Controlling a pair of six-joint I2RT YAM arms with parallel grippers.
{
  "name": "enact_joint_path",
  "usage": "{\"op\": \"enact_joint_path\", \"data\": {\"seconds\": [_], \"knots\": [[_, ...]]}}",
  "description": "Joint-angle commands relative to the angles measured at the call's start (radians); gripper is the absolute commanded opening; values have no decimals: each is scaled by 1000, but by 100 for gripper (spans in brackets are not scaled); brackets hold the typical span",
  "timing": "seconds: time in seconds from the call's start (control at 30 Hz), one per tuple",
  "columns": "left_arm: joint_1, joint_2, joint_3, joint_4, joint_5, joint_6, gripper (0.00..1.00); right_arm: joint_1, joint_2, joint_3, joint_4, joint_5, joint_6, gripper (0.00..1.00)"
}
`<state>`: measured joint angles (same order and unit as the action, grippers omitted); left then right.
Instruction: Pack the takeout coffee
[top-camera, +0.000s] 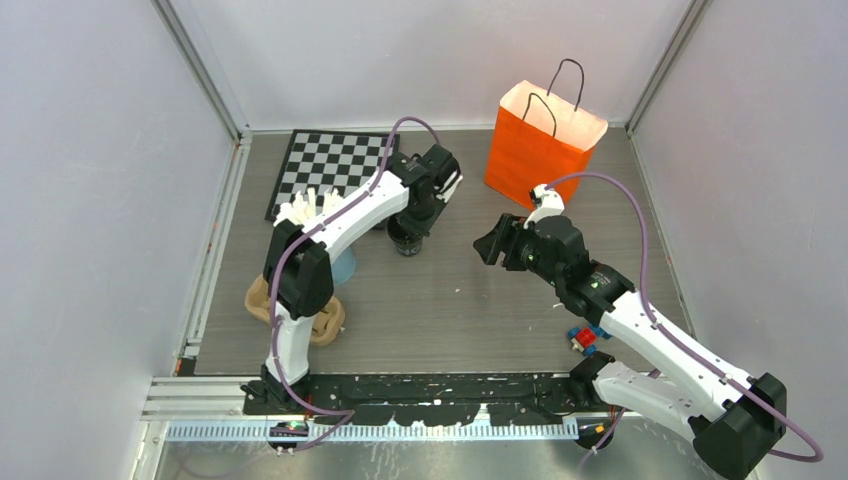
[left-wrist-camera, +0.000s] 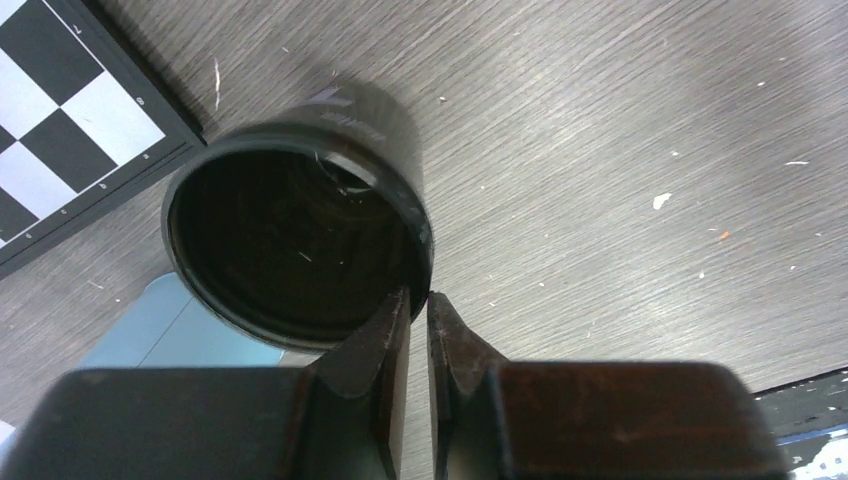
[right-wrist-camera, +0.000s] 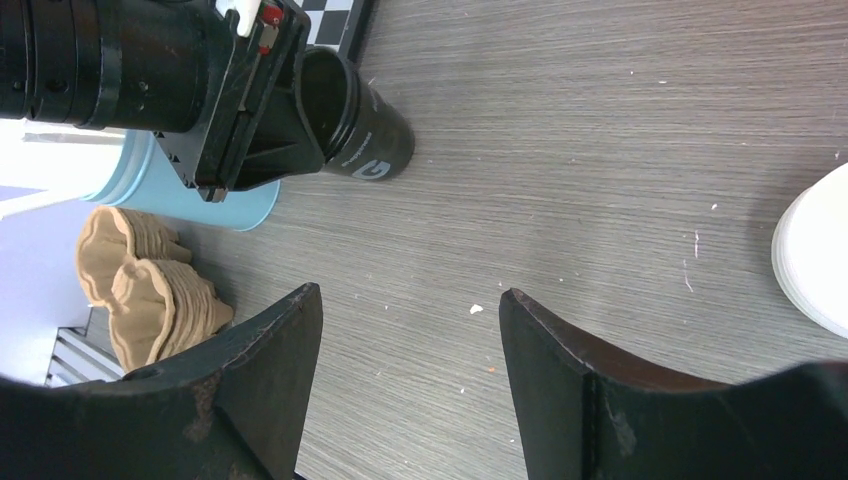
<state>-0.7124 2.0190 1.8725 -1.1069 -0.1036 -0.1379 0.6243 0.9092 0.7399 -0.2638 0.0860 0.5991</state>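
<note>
the small black paper cup (left-wrist-camera: 300, 240) with pale print on its side stands on the grey wood-grain table (top-camera: 460, 300), just off the near right corner of the black and white checkered board (top-camera: 330, 165). it has no lid, and its dark inside shows in the left wrist view. its wall is close to the board's edge, but i cannot tell if they touch.

the left gripper (left-wrist-camera: 418, 300) hangs over this cup. its two dark fingers (left-wrist-camera: 385, 340) are almost together, with only a thin gap between them. the tips sit at the cup's rim, one on the inner side and one on the outer side. i cannot tell whether they press the wall or only stand beside it.

the right gripper (right-wrist-camera: 410, 300) is well to the right of the board and nearer to the arm bases. it hovers above bare table. its jaws stand wide apart and nothing is between them.

a light-blue cup (right-wrist-camera: 215, 205) stands just beside the board's near edge, on the left of the black cup. white sticks (top-camera: 305, 210) stand up from it. some brown moulded cardboard trays (right-wrist-camera: 145, 285) lie nearer to the arm bases than the board. an orange paper bag (top-camera: 540, 155) with dark handles stands upright to the right of the board, at the back of the table, with its mouth open. a white round thing (right-wrist-camera: 815, 255) shows at the edge of the right wrist view, partly cut off.
</note>
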Motion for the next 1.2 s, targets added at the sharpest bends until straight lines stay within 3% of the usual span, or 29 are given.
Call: {"op": "enact_joint_path", "data": {"seconds": [0.0,0.07,0.13,1.17], "knots": [[-7,-15,45,-16,24,35,11,0,-27,-11,61,3,24,70],[-7,-16,48,-18,22,38,10,-1,-25,-8,60,-1,25,70],[-7,-17,55,-27,37,44,0,-1,-27,-5,60,-8,27,70],[-7,-63,96,-62,-31,43,0,-1,26,6,75,-18,-2,70]]}}
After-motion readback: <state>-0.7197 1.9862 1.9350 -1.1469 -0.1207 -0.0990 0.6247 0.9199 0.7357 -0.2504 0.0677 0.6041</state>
